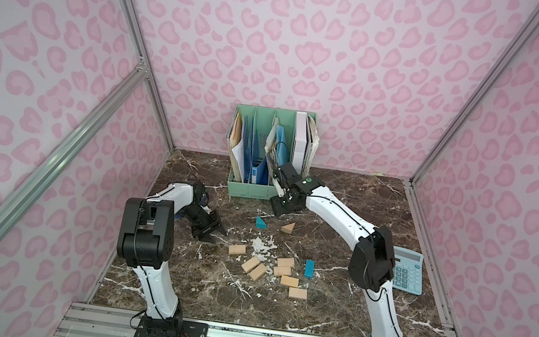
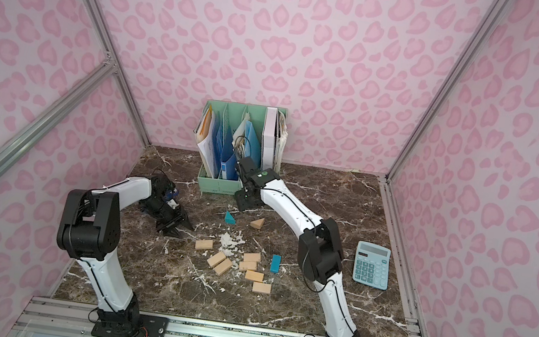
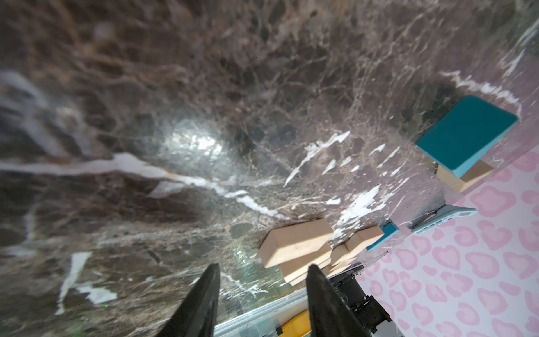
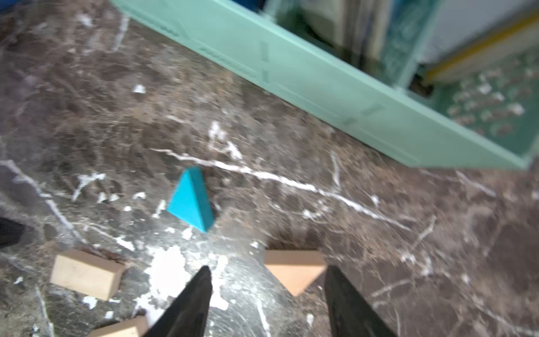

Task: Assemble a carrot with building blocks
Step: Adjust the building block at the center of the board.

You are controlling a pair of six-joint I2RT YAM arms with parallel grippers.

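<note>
Though likely light, pinch stiff tan triangle near its wide end with right gripper, gaping empty like left gripper.

Pink walls printed with darker pink, heart-like blotches close in three sides, joined at the corners by silver aluminium posts. The worktop is glossy dark brown marble with white veins, catching patches of light. A mint-green file rack stuffed with papers stands against the back wall. A pale blue calculator lies near the right edge.
</note>
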